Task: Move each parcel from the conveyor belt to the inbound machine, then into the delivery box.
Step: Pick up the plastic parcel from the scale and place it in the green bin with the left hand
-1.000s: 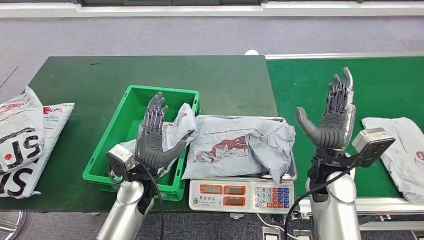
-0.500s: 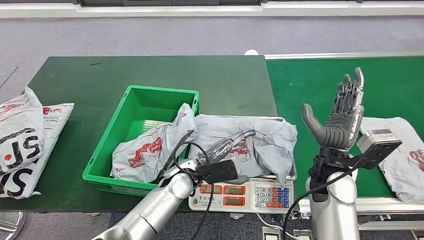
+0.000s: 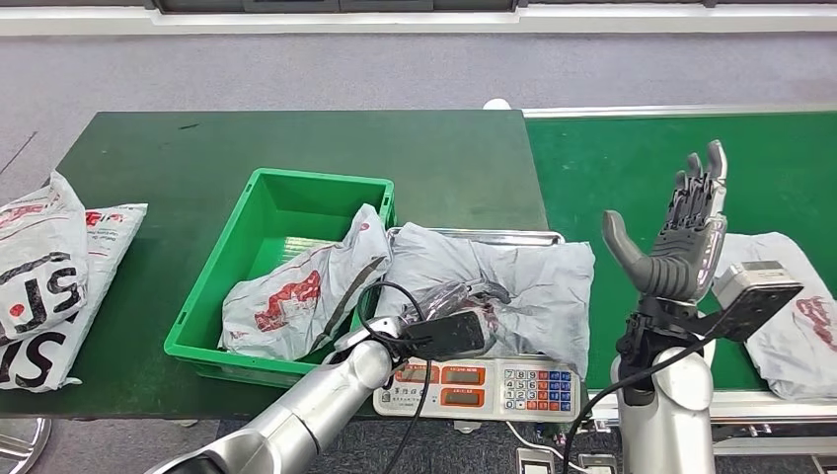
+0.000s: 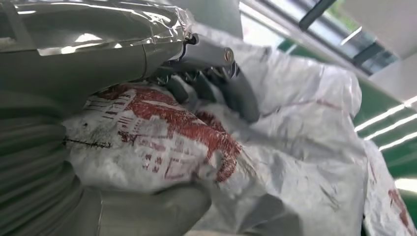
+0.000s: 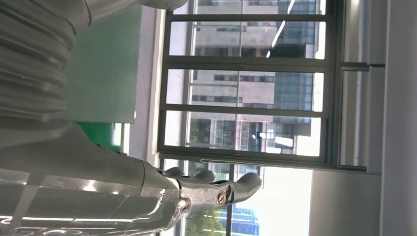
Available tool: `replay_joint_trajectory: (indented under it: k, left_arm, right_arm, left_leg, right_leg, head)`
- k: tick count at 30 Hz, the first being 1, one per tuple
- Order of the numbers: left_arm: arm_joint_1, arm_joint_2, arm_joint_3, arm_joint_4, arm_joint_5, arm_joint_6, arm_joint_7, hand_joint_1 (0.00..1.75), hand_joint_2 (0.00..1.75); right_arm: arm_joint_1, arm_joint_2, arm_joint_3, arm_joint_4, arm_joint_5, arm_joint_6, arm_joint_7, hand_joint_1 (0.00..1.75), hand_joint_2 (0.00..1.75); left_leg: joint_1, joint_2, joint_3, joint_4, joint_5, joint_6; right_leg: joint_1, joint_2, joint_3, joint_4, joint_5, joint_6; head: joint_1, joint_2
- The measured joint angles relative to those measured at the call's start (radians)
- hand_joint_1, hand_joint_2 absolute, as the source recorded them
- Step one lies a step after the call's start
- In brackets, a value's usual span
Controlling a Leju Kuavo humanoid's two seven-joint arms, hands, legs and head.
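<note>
My left hand gripped the grey parcel lying on the weighing scale, fingers dug into its crumpled printed plastic. Just beside it, a first parcel already lay in the green delivery box on the dark worktop, so I judged that one finished. My right hand stood raised with fingers spread, holding nothing. Behind it, another parcel waited on the conveyor belt, not yet weighed. Printed bags lay at the worktop's far left end.
</note>
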Motion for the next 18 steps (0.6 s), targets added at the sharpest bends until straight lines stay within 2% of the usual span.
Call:
replay_joint_trajectory:
  k: [5, 15, 18]
  left_arm:
    - [0.036, 0.011, 0.003, -0.075, 0.047, 0.101, -0.041, 1.75, 1.75]
    - [0.111, 0.025, 0.046, -0.262, 0.171, 0.129, -0.126, 1.75, 1.75]
    - [0.141, 0.032, 0.057, -0.337, 0.216, 0.192, -0.165, 1.75, 1.75]
  right_arm:
    - [0.012, 0.004, -0.012, -0.02, 0.009, 0.003, 0.014, 0.0, 1.75]
    - [0.01, 0.006, -0.013, -0.02, 0.014, 0.004, 0.015, 0.0, 1.75]
    - [0.009, 0.006, -0.014, -0.02, 0.014, 0.003, 0.016, 0.0, 1.75]
  left_leg:
    - [0.0, 0.0, 0.0, 0.0, 0.0, 0.0]
    - [0.0, 0.0, -0.001, 0.0, 0.0, 0.0]
    - [0.0, 0.0, -0.001, 0.0, 0.0, 0.0]
  right_leg:
    - [0.0, 0.0, 0.0, 0.0, 0.0, 0.0]
    - [0.0, 0.0, -0.001, 0.0, 0.0, 0.0]
    - [0.0, 0.0, -0.001, 0.0, 0.0, 0.0]
  head:
    - [0.0, 0.0]
    - [0.0, 0.0]
    - [0.0, 0.0]
